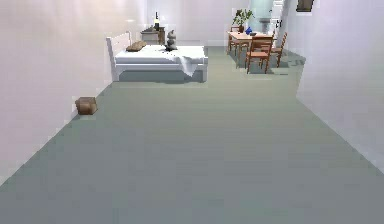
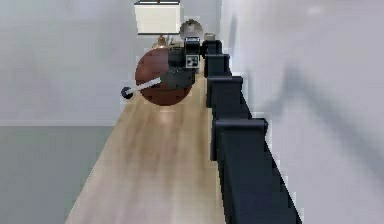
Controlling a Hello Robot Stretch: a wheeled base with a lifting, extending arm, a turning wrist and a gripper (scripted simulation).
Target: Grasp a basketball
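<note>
Pincer sits at the end of the arm, out over the wooden tabletop, with one thin finger drawn across the face of the basketball. Can't tell whether it is touching the ball, or whether it has hold of anything, since the ball is right behind it on a surface.

Basketball is the dark red-brown sphere toward the far end of the tabletop, just below a lamp with a pale shade. It's nearer the tabletop's left edge than the wall on the arm side view's right.

Handling, my read:
- inflated, so light for its bulk and firm with a little give
- the skin should grip fine, roundness is the problem: it rolls on any off-centre push
- it's wide next to the fingers, so they need to straddle the widest line, level with the centre
- higher or lower and it likely squirts out

Risk: a nudge sends it into the lamp or off the tabletop edge.

Forward view is just room: bed, dining table with chairs, small brown box on the floor.
</note>
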